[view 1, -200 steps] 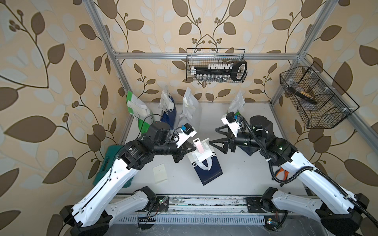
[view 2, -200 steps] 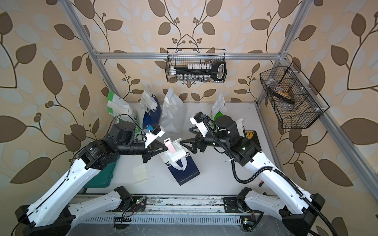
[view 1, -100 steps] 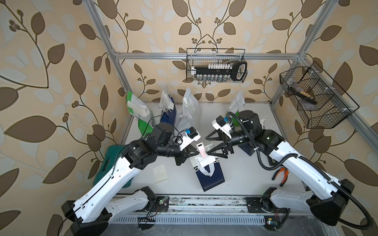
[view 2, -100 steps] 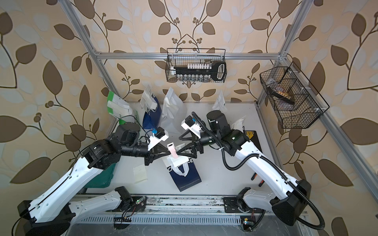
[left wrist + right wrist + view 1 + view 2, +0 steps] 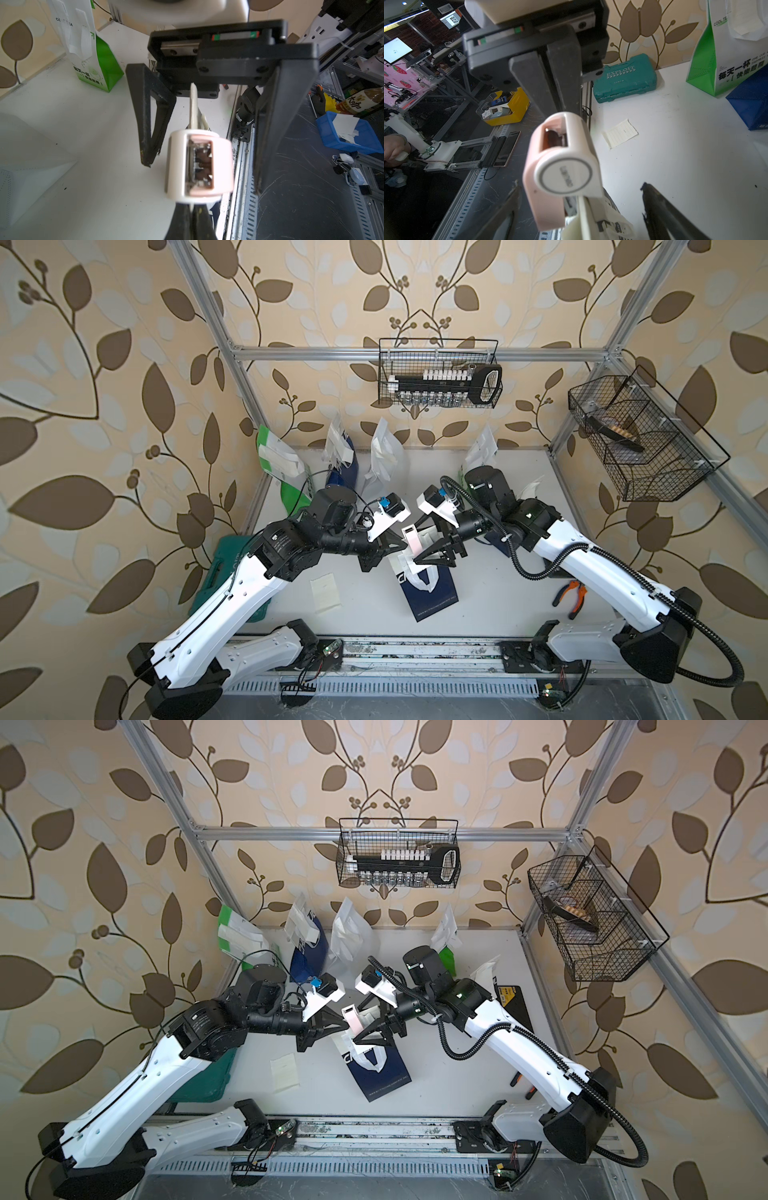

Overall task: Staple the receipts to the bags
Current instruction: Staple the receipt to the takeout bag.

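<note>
Robotics lab, data-collection cell. An aluminium frame (image 5: 415, 351) is boxing in the white table (image 5: 498, 601), with leaf wallpaper panels (image 5: 124, 364) filling it. Two robot arms (image 5: 232, 605) are sitting on a rail (image 5: 415, 649) at the table's front edge. Past that edge a monitor (image 5: 395, 49) is glowing, a yellow parts bin (image 5: 512, 112) and a blue bin (image 5: 351, 135) are sitting out, and another white rig (image 5: 402, 126) is lying beside a pink strawberry cloth (image 5: 396, 79).
</note>
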`<state>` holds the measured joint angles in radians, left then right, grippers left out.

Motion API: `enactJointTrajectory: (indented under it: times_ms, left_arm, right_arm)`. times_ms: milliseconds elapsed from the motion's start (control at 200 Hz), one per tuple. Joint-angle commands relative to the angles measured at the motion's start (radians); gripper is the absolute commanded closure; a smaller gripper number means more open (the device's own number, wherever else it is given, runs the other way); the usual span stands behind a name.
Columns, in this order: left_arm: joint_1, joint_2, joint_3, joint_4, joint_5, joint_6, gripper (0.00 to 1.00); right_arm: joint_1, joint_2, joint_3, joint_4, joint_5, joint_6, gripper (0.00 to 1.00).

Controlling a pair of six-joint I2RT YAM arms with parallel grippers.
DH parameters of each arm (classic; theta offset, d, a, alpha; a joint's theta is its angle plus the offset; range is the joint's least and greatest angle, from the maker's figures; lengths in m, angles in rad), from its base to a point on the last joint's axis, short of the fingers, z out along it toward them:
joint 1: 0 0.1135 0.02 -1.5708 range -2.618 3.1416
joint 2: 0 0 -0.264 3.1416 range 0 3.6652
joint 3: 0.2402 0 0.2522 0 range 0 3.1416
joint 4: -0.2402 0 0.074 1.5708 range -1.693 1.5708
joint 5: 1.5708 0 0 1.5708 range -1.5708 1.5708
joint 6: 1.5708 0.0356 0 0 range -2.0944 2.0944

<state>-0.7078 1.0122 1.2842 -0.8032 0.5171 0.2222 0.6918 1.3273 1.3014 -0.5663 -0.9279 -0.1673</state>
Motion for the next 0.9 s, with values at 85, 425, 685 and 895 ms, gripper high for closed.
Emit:
enactJointTrajectory:
  times_ms: [85,425,685,895]
  left_arm:
    - [-0.007,0.004,0.039,0.061,0.016,-0.017,1.00]
    - [-0.007,0.005,0.035,0.090,0.038,-0.028,1.00]
    - [-0.007,-0.007,0.035,0.087,0.014,-0.032,1.00]
    - [-0.007,-0.025,0.013,0.102,-0.053,-0.066,1.00]
  right_arm:
    - [0.002,0.022,0.039,-0.008,-0.006,-0.029,0.20]
    - [0.000,0.029,0.028,0.029,-0.025,-0.023,1.00]
    - [-0.012,0.009,0.026,0.087,0.062,0.049,0.35]
    - [-0.036,-0.105,-0.019,0.185,0.218,0.115,0.18]
